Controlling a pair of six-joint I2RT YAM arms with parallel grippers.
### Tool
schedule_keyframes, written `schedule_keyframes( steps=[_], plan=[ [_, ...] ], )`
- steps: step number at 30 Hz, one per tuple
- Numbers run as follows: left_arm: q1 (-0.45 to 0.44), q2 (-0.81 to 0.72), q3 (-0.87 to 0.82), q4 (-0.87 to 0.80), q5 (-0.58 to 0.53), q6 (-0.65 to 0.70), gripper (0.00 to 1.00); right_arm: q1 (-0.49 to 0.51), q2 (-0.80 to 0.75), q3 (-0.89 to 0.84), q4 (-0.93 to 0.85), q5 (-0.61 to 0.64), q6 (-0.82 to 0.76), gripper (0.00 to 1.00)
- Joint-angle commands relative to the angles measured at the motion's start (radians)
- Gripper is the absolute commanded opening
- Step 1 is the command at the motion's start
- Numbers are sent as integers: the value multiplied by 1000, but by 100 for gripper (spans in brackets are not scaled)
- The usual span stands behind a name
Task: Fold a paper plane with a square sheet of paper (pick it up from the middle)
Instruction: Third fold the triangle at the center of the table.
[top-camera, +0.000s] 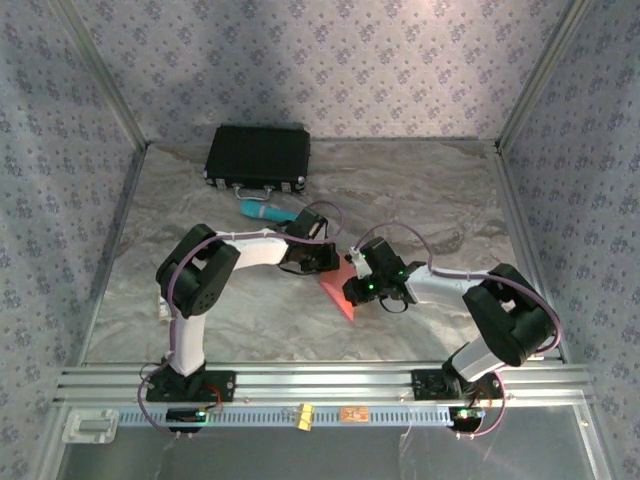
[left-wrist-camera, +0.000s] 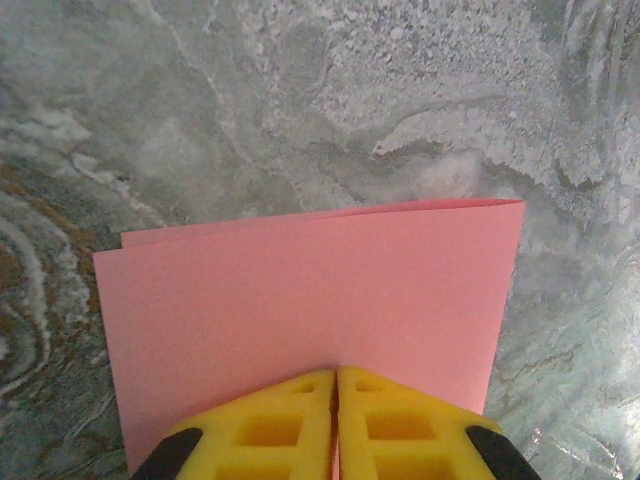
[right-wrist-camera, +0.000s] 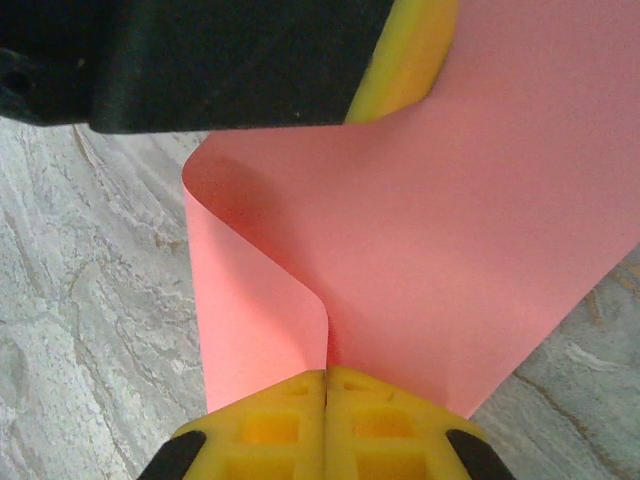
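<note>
The square sheet of paper (top-camera: 342, 300) is salmon pink and held down on the marbled table between both arms. In the left wrist view the sheet (left-wrist-camera: 300, 280) lies doubled over, with a second edge showing just behind its far edge. My left gripper (left-wrist-camera: 336, 372) is shut on its near edge. In the right wrist view the paper (right-wrist-camera: 450, 230) curls into a loop, and my right gripper (right-wrist-camera: 326, 372) is shut on it where the two layers meet. The left gripper's yellow finger (right-wrist-camera: 410, 60) pinches the sheet's far side there. From above, the left gripper (top-camera: 328, 260) and right gripper (top-camera: 357, 283) sit close together.
A black case (top-camera: 257, 156) lies at the back left of the table. A teal cylinder (top-camera: 264, 211) rests just in front of it, beside the left arm's wrist. Metal frame rails and patterned walls bound the table on three sides.
</note>
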Motion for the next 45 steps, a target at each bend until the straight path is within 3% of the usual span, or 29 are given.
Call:
schedule_keyframes(
  steps=[1, 17, 27, 29, 34, 39, 45],
  plan=[
    [-5, 47, -42, -142, -82, 5, 10, -3, 2, -20, -2, 32, 21, 0],
    [-7, 31, -32, -165, -77, 6, 12, -10, 1, -43, 16, 26, 22, 0],
    [18, -45, 58, -193, -125, 27, 26, -12, 15, -38, 11, 21, 22, 0],
    [28, -71, 58, -208, -156, 29, 35, -13, 12, -39, 13, 22, 22, 0],
    [59, -171, -24, -171, -174, 21, 39, -17, 27, -35, 19, 7, 21, 0],
    [69, -260, -92, -144, -139, 11, 40, -23, 26, -36, 29, -5, 27, 0],
    [82, -293, -148, -117, -115, 12, 33, -32, 37, -33, 45, -36, 41, 0]
  ],
)
